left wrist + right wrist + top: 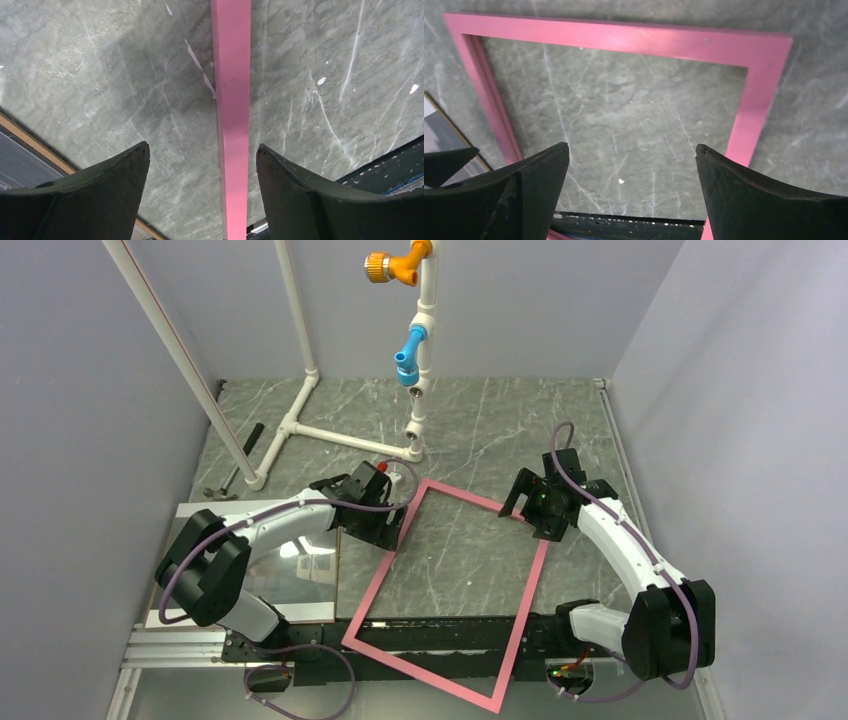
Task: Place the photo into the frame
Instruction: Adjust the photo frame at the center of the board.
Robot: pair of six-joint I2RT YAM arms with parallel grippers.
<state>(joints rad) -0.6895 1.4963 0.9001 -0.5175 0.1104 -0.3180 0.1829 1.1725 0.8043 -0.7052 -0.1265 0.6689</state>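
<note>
Photo (pixel 300 588) at the far left: we see a glossy sheet lying flat on the grey marbled table (pixel 480 430), beside the frame's left rail and apart from it. Most of it is hidden under the left arm, and glare washes out the rest. We can make out only a small white house, a pale margin along the near side and a thin tan edge on the right. Next comes the left gripper (pixel 202 155), which hangs over the left rail. Its jaws stand wide apart with the pink rail running between them, closer to one finger, and they hold nothing. In the middle lies the frame (pixel 365 600), a thin pink rectangle turned at an angle. It is flat on the table, and its near end rests across the black strip by the arm bases. The marbling shows plainly through its opening, and we cannot tell whether a clear pane sits in it. To the right, the right gripper (pixel 631 150) hovers over the frame's far right corner, fully spread and empty. In its wrist view the dark fingers (pixel 764 200) cover the frame's lower part.
</note>
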